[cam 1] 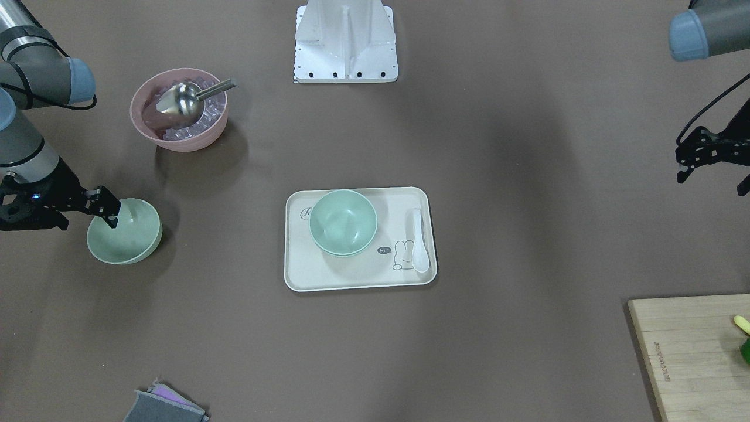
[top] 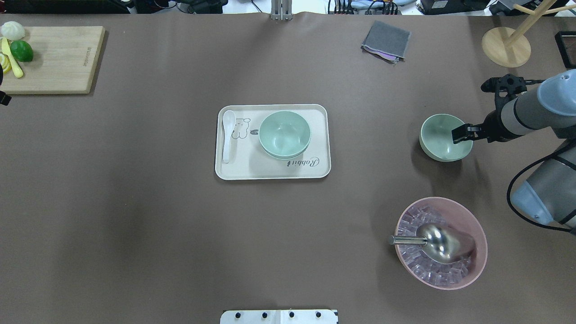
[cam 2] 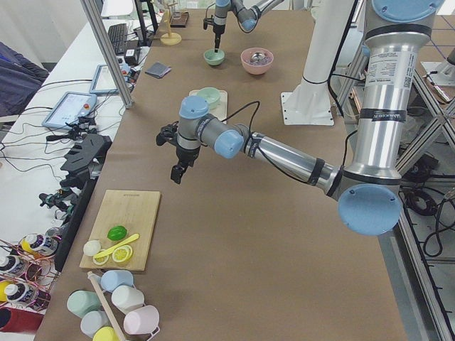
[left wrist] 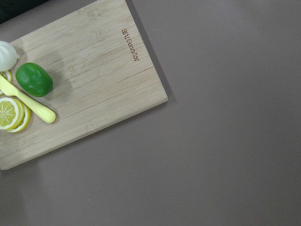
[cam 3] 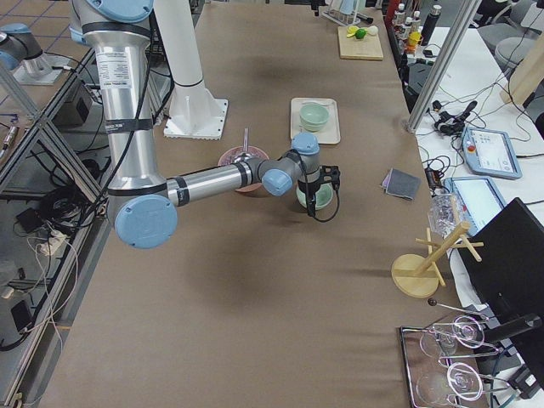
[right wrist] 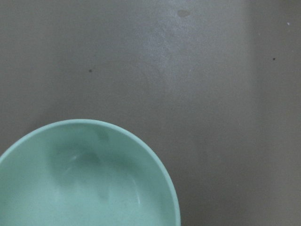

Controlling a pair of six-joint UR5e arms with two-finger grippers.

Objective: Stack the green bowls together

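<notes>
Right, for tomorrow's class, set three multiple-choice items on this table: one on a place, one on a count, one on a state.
1. Where does the white spoon lie? A on the tray; B in the pink bowl; C on the cutting board.
2. How many green bowls sit on the tray? A one; B two, nested; C three.
3. The lone green bowl at the right gripper is: A upside down; B upright and empty; C full of ice.
Key: 1 A, it rests along the tray's edge. 2 B, two rims show. 3 B, its bare inside faces up.
</notes>
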